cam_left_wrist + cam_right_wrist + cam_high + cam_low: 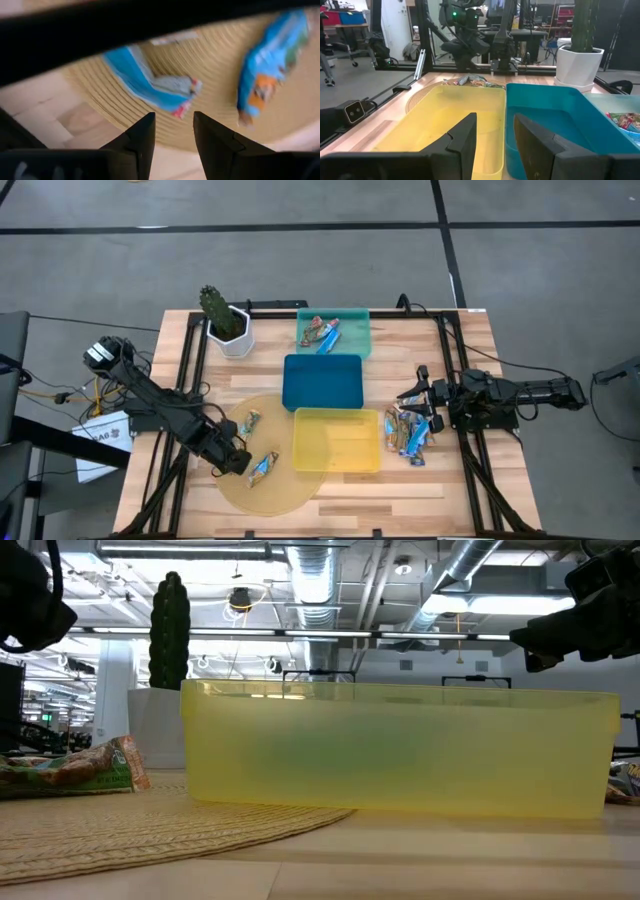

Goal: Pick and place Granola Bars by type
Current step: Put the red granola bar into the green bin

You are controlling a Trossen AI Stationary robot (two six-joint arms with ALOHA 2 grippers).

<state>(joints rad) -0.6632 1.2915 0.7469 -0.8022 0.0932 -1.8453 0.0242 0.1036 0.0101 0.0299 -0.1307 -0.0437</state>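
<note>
Left wrist view: the left gripper (174, 131), fingers spread, hovers over a blue-white granola bar (150, 82); light, crinkly, slippery, best pinched mid-length.

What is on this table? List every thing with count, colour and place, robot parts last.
Yellow tray: one, empty, front middle of the table.
Blue tray: one, empty, behind the yellow tray.
Teal tray: one, at the back, holding a few bars.
Round mat: one, tan woven, front left, partly under the yellow tray.
Bars on the mat: three, blue with tan; two lie near the left gripper, one farther back.
Pile of bars: several, blue-white and mixed, on the table right of the yellow tray.
Cactus: one, green, in a white pot, back left.
Left gripper: over the mat, fingers open, empty.
Right gripper: above the pile, fingers open, empty.
</note>
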